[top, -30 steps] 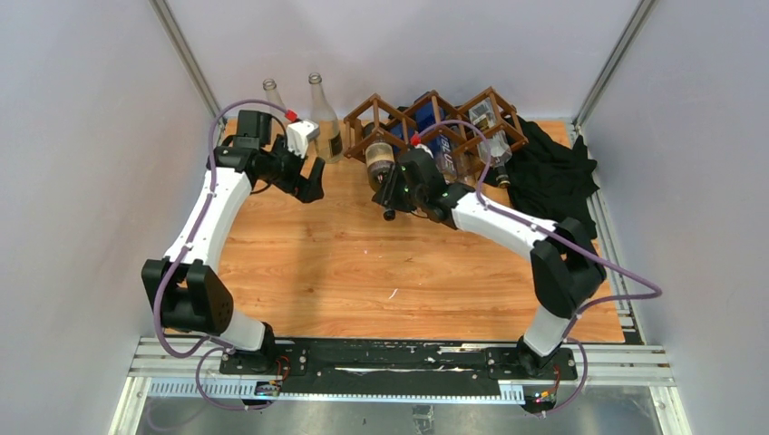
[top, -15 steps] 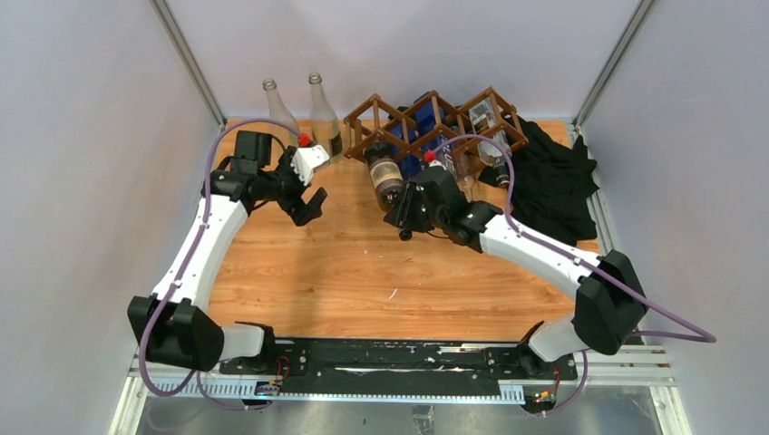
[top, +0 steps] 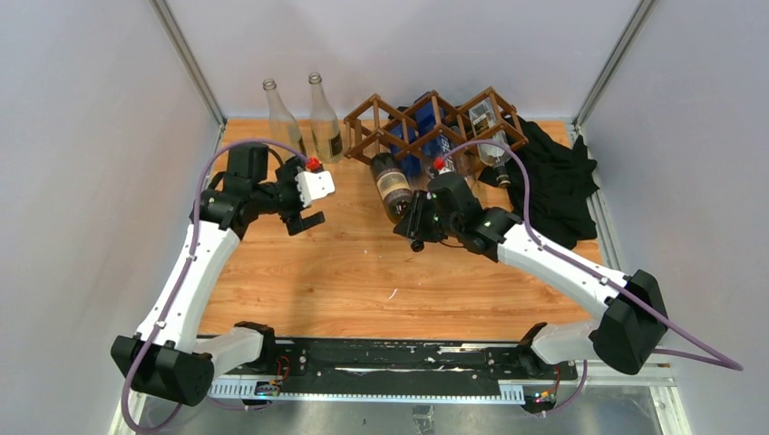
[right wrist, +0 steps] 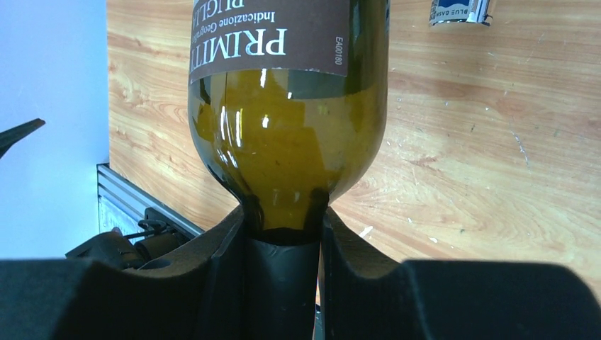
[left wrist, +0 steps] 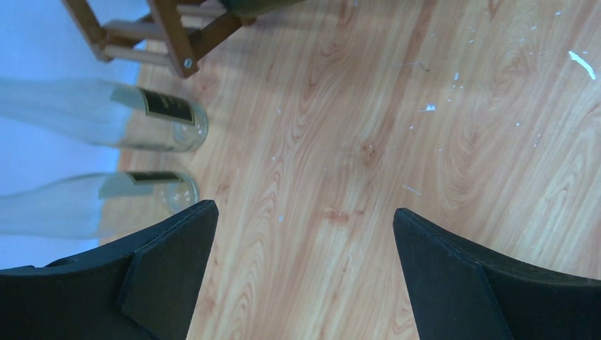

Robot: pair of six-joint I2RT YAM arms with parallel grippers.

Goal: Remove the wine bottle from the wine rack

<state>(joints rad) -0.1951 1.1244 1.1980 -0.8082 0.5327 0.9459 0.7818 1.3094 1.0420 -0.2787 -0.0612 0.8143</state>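
The dark green wine bottle point(top: 392, 186) with a brown label lies slanted over the table, just in front of the dark brown lattice wine rack point(top: 426, 125); its base is still close to the rack's lower left cell. My right gripper point(top: 418, 228) is shut on its black-capped neck. In the right wrist view the bottle point(right wrist: 290, 127) fills the middle, and the right gripper point(right wrist: 283, 283) presses both fingers point(right wrist: 220, 283) against the neck. My left gripper point(top: 305, 217) hangs open over bare wood, left of the bottle. The left wrist view shows the left gripper point(left wrist: 305, 241) holding nothing.
Two clear glass bottles point(top: 281, 118) point(top: 323, 118) stand at the back left, beside the rack's left end point(left wrist: 170, 35). Other bottles point(top: 490, 145) still lie in the rack. A black cloth point(top: 553, 177) is heaped at the back right.
The right gripper has drawn the wine bottle toward the near side and right, away from the rack. The left gripper has come nearer, staying open.
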